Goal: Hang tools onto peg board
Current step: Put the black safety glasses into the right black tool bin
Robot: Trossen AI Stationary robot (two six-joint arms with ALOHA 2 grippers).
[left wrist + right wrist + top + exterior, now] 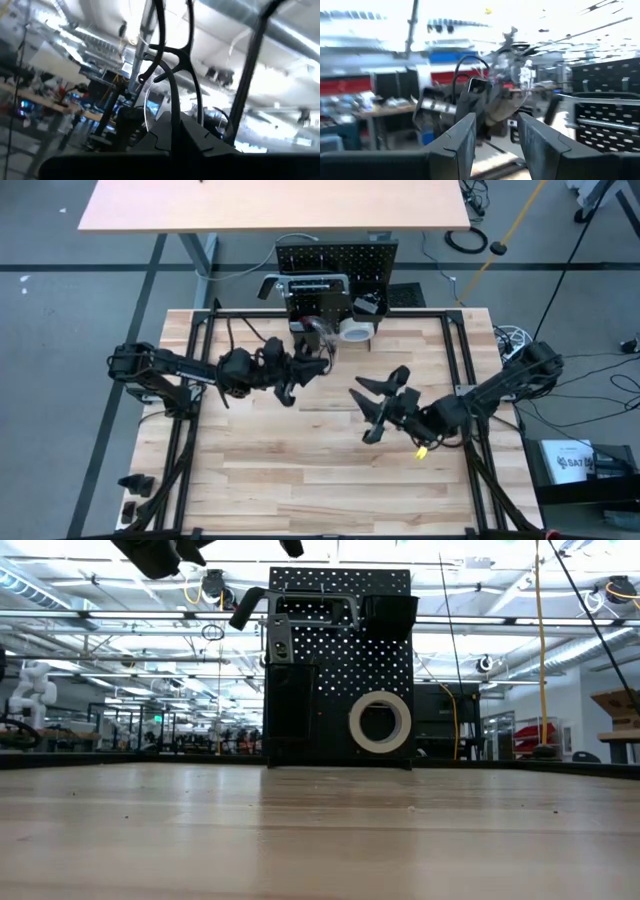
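Note:
The black peg board (337, 268) stands upright at the table's far edge. On it hang a grey hacksaw near the top and a white tape roll (380, 721) lower down. It also carries two black bins (391, 612) (290, 705). My left gripper (312, 363) is raised in front of the board, tilted upward and shut on a thin dark wire-like tool (169, 85) with a pale shiny part (320, 332). What tool it is I cannot tell. My right gripper (380, 405) hovers open to the right of centre, with nothing between its fingers (465, 140). My left gripper pinches the thin tool's lower end (172, 131) between its two shut fingers. The tool rises out beyond the fingertips toward the peg board, lifted clear of the table. Which part of the tool that end is I cannot tell.
Black frame rails (188, 380) run along the table's left and right sides. Small dark pieces (135, 483) lie off the near left corner. Bare wood (300, 470) fills the near half of the table. A second tabletop (270, 205) stands behind the peg board.

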